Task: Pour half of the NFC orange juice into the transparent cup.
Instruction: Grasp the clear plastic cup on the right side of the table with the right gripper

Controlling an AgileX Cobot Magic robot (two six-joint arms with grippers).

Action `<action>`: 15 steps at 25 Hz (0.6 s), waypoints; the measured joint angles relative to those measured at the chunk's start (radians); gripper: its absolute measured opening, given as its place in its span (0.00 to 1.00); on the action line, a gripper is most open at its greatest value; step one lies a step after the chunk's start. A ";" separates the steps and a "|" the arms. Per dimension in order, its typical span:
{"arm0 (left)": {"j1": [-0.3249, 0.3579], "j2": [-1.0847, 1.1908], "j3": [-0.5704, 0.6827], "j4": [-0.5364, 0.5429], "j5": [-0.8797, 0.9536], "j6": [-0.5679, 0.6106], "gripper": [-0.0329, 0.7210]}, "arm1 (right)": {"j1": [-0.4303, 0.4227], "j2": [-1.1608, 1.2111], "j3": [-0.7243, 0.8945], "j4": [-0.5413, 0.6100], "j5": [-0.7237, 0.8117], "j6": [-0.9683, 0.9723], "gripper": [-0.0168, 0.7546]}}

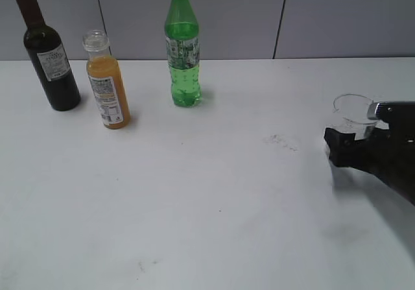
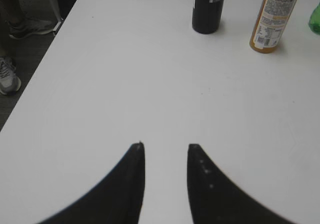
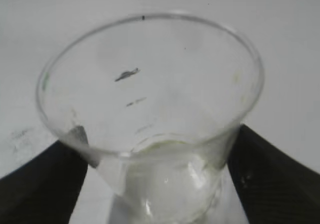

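The NFC orange juice (image 1: 108,89) is a slim clear bottle of orange liquid with a white label and no cap. It stands upright at the back left of the white table (image 1: 214,193), and it also shows in the left wrist view (image 2: 274,18). The transparent cup (image 1: 353,111) is at the far right and looks empty. My right gripper (image 1: 343,141) is open around it. In the right wrist view the jaws (image 3: 157,134) are on both sides of the cup (image 3: 150,73). My left gripper (image 2: 166,146) is open and empty over bare table, far from the bottle.
A dark wine bottle (image 1: 50,60) stands left of the juice and shows in the left wrist view (image 2: 208,8). A tall green bottle with a yellow cap (image 1: 183,50) stands to the juice's right. The table's left edge (image 2: 45,68) drops to the floor.
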 joint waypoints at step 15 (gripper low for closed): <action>0.000 0.000 0.000 0.000 -0.001 0.000 0.36 | 0.000 0.127 -0.093 0.000 -0.007 0.001 0.89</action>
